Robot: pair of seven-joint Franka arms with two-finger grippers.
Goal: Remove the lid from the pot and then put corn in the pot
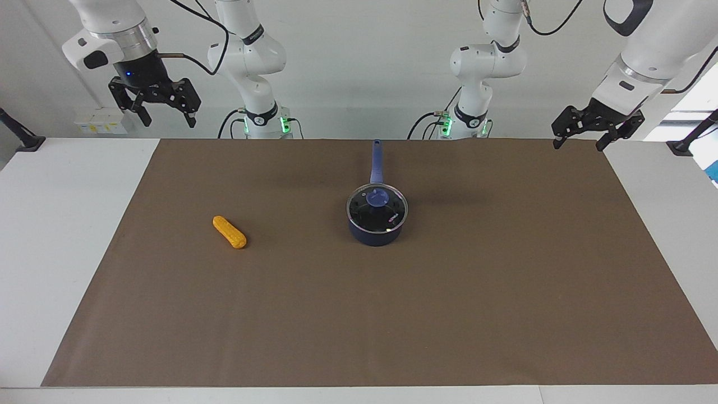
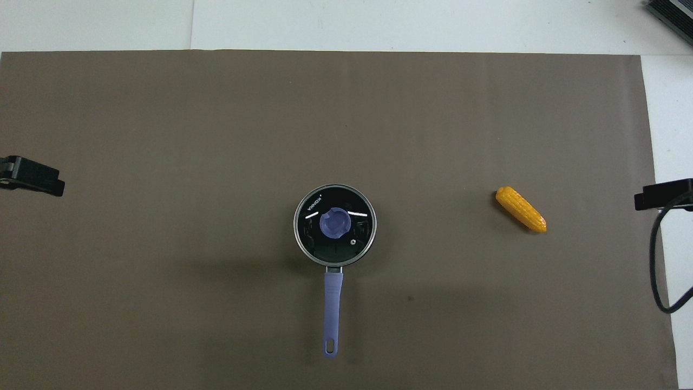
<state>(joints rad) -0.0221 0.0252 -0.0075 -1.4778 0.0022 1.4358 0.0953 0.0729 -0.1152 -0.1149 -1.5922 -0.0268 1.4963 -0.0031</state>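
Right, the glass lid [image 1: 377,209] sits on the saucepan [image 1: 376,232] mid-desk, corn cob [image 1: 229,232] at nine o'clock toward the right arm's end. Both pincers, left [image 1: 580,141] and right [image 1: 166,119], hang open and empty. Best bet: descend squarely on the blue knob [image 1: 377,197], then lift straight up.

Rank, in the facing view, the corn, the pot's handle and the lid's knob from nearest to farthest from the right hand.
From the right hand, raised at its own table end:
1. Corn, toward the right arm's end.
2. Pot's handle, mid-table, pointing at the robots.
3. Lid's knob, at the pot's centre.
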